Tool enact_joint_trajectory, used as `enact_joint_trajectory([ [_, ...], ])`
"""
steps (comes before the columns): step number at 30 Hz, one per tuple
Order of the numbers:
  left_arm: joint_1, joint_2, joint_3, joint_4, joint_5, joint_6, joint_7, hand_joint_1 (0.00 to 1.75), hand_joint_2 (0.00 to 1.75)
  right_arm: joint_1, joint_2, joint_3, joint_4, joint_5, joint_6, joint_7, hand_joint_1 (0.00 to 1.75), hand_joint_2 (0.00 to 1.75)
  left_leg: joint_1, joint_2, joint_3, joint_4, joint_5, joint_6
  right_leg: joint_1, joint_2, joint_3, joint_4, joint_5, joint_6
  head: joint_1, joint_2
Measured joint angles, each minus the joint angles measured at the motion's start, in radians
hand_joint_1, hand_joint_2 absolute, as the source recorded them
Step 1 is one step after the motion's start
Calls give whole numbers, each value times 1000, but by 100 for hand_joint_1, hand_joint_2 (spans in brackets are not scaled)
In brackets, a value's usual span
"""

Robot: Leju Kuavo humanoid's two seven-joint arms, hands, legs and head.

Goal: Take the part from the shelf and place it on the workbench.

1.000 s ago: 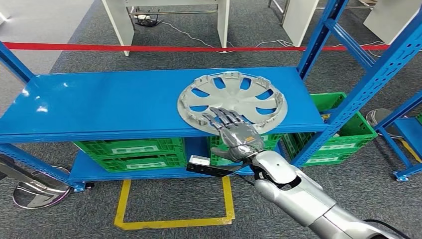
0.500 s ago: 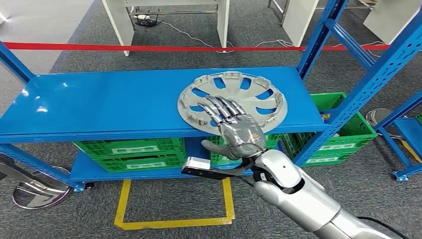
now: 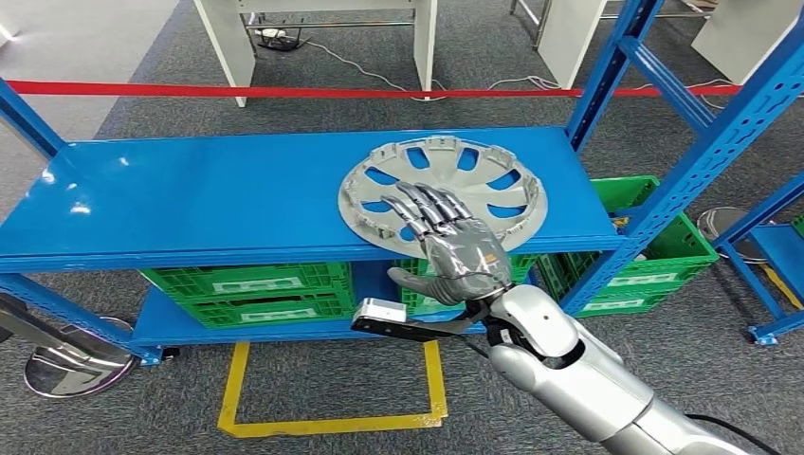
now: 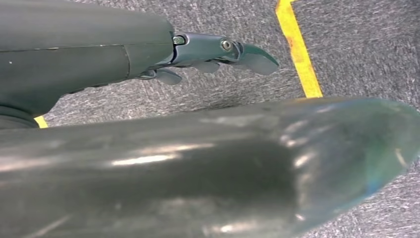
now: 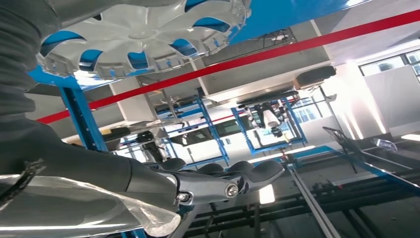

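The part is a silver hubcap [image 3: 479, 175] with blue showing through its slots. It lies flat on the right half of the blue shelf top [image 3: 190, 190]. My right hand [image 3: 453, 248] reaches over the shelf's front edge with its fingers stretched above the hubcap's near rim and its thumb sticking out to the left below the shelf edge; it holds nothing. The right wrist view has the hubcap [image 5: 143, 34] close beyond the hand's dark fingers [image 5: 223, 178]. In the left wrist view my left hand [image 4: 218, 49] hangs over grey carpet with nothing in it.
Green crates [image 3: 246, 289] fill the lower shelf, and another green crate [image 3: 654, 246] stands to the right. A blue upright [image 3: 702, 142] rises at the right. Red tape [image 3: 284, 91] runs behind the shelf. Yellow floor marking [image 3: 232, 398] and a metal disc [image 3: 66, 365] lie below.
My right hand has moved up, so its fingers are now higher above the hubcap's near rim. The hubcap has not moved.
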Motion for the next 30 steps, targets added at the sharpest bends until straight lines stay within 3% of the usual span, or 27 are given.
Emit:
enact_joint_trajectory([
  [13, -7, 4, -14, 0, 2, 0, 1, 0, 0, 0, 0, 4, -3, -10, 4, -5, 0, 175, 0, 0, 0, 0, 0, 0, 0, 0, 0, 0, 0, 0, 0, 0],
  [17, -14, 6, -19, 0, 6, 0, 0, 0, 0, -1, 0, 5, -5, -17, 8, -7, 0, 175, -5, -1, -3, 3, -2, 12, -4, -3, 1, -10, 7, 9, -1, 0],
  [19, -16, 7, -19, 0, 10, 0, -1, 0, 0, -2, 0, 6, -10, -18, 10, -7, 0, 175, 1, -1, 4, -18, 8, 21, -3, 6, -7, 1, -2, 12, 1, 0],
  [21, -19, 7, -19, 1, 13, 0, -2, 0, 0, -3, -1, 7, -13, -18, 12, -7, 0, 175, 7, -2, 12, -36, 17, 28, -1, 28, -57, 85, -39, 10, 4, 0],
  [23, -23, 6, -19, 1, 14, 0, -2, 0, 0, 1, -2, 9, -13, -19, 14, -7, 0, 175, 6, -5, 12, -38, 17, 30, 0, 43, -142, 220, -80, 9, 6, 0],
  [24, -23, 6, -19, 1, 14, 0, -2, 0, 0, 4, -4, 10, -13, -19, 15, -7, 0, 175, 6, -8, 12, -37, 15, 29, 0, 45, -176, 265, -82, 10, 6, 0],
  [25, -24, 6, -19, 1, 14, 0, -1, 0, 0, 6, -5, 11, -13, -19, 15, -7, 0, 175, 6, -11, 15, -37, 13, 27, 0, 45, -196, 275, -63, 9, 6, 0],
  [26, -24, 5, -19, 2, 14, 0, -1, 0, 0, 7, -6, 12, -13, -19, 16, -7, 0, 175, 6, -14, 19, -36, 9, 24, -1, 45, -196, 246, -25, 9, 6, 0],
  [28, -23, 5, -19, 2, 12, 0, 0, 0, 0, 7, -6, 12, -13, -19, 16, -7, 0, 175, 7, -18, 28, -33, -2, 15, -1, 46, -159, 126, 62, 6, 6, 0],
  [30, -25, 5, -19, 2, 8, 0, 2, 0, 0, 8, -7, 13, -13, -19, 18, -7, 0, 175, 5, -21, 27, -25, -10, 3, 0, 49, -122, 40, 89, -2, 6, 0],
])
